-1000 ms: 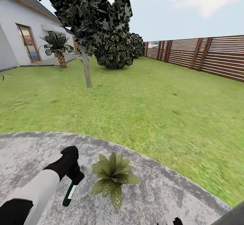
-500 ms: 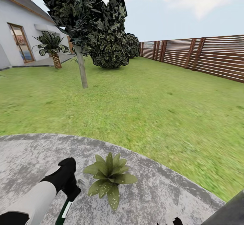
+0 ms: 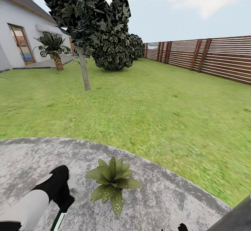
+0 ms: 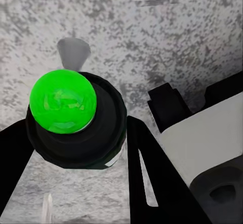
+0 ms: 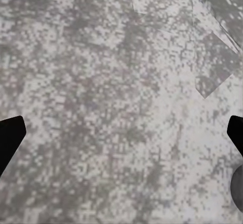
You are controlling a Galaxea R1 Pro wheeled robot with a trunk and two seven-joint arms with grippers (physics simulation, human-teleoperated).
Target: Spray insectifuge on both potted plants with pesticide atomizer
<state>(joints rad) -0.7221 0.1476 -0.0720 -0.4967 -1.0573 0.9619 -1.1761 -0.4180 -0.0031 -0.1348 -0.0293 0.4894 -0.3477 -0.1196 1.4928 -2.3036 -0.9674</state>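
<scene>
One potted plant (image 3: 112,182), a low rosette of speckled green leaves, sits on the grey stone patio (image 3: 164,196) near its curved edge. My left gripper (image 3: 62,203) hangs just left of the plant, a short gap away, shut on the pesticide atomizer (image 3: 57,221), whose dark body points down and toward me. In the left wrist view the atomizer's bright green tip (image 4: 63,101) faces the camera, with the left gripper (image 4: 76,148) holding the dark bottle between its black fingers (image 4: 152,173). My right gripper (image 5: 121,138) is open over bare patio stone.
Lawn (image 3: 157,112) stretches beyond the patio to a slatted brown fence (image 3: 216,58) at the right. A thin tree trunk (image 3: 83,69), dark bushes (image 3: 115,49), a small palm (image 3: 52,48) and the white house (image 3: 14,39) stand far off at the left.
The camera first turned, sliding the scene leftward, then held still. My left arm drew back and down toward me with the atomizer, widening the gap to the plant.
</scene>
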